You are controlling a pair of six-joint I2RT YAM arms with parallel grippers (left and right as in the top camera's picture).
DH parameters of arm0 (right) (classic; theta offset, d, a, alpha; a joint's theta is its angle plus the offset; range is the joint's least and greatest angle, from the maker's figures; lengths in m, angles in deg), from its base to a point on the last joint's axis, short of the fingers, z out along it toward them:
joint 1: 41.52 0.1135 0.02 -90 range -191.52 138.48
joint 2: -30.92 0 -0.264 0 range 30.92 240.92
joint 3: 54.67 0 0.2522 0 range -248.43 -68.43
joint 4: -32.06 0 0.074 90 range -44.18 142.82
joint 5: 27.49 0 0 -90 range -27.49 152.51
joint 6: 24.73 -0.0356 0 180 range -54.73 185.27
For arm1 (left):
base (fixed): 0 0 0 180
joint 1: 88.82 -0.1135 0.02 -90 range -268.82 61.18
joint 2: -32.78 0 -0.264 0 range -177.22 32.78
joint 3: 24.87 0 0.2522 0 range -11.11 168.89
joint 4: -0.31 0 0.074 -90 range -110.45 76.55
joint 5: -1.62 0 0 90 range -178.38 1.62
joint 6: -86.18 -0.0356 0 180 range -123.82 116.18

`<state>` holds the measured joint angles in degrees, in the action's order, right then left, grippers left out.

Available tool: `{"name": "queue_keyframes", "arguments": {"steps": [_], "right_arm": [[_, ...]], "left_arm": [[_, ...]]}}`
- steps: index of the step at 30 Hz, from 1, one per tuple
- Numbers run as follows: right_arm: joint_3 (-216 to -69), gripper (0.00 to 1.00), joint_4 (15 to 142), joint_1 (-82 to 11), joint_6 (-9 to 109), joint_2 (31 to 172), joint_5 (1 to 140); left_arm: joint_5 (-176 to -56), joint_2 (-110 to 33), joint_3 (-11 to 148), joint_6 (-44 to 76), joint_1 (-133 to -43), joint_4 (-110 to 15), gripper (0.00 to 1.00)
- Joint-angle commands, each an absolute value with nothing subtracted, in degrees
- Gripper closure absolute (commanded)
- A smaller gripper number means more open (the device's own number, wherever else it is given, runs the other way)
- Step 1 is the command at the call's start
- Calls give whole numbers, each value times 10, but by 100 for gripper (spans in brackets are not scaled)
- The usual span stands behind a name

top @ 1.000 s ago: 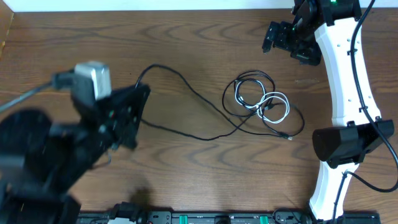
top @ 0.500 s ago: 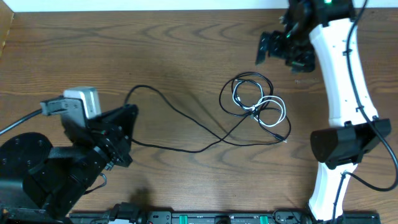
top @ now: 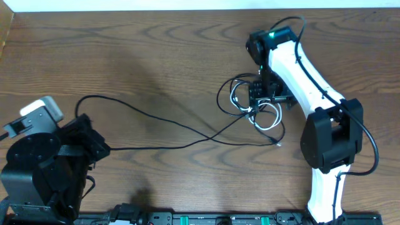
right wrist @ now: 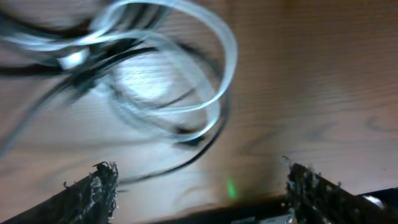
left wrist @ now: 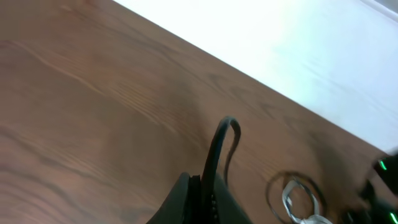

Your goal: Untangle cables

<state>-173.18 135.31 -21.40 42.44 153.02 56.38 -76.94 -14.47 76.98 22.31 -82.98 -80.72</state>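
Observation:
A long black cable (top: 156,147) runs across the wooden table from my left gripper (top: 94,145) to a tangle (top: 247,109) of black loops and a white cable at centre right. My left gripper (left wrist: 204,183) is shut on the black cable (left wrist: 217,143), which arches up from the jaws; the tangle shows in the left wrist view (left wrist: 298,199) at the lower right. My right gripper (top: 259,94) hovers over the tangle. In the right wrist view its fingers (right wrist: 199,180) are wide open and empty just above the white cable loops (right wrist: 217,56) and a black strand (right wrist: 199,140).
A small plug end (top: 278,144) lies just below the tangle. The right arm's white links (top: 300,69) reach over the table's right side. A pale wall edge runs along the table's far side (top: 187,5).
My left arm has pulled back to the lower left with the black cable, drawing it out longer. My right arm has swung from the far edge down over the tangle.

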Motion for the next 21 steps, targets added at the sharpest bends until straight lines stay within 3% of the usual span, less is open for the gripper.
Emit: {"name": "queue_keyframes", "arguments": {"steps": [1, 4, 11, 13, 14, 15, 16, 21], "right_arm": [[-1679, 21, 1323, -230, 422, 1529, 539], [-1628, 36, 1277, -237, 449, 1529, 568], [-1568, 39, 1213, -235, 470, 1529, 601], [-1560, 55, 1206, -238, 461, 1529, 592], [-1559, 67, 1206, -241, 448, 1529, 580], [-1558, 91, 1206, -244, 430, 1529, 563], [-1555, 98, 1207, -251, 394, 1529, 530], [-1553, 99, 1203, -285, 339, 1529, 497]], "left_arm": [[-677, -145, 774, 232, -830, -808, 92], [-680, -147, 774, 233, -830, -807, 93], [-682, -148, 774, 233, -830, -807, 93], [-681, -148, 774, 232, -830, -807, 93], [-680, -148, 774, 230, -830, -807, 93], [-676, -148, 774, 230, -830, -807, 92], [-671, -148, 774, 231, -830, -805, 92], [-664, -148, 781, 231, -830, -791, 92]]}}
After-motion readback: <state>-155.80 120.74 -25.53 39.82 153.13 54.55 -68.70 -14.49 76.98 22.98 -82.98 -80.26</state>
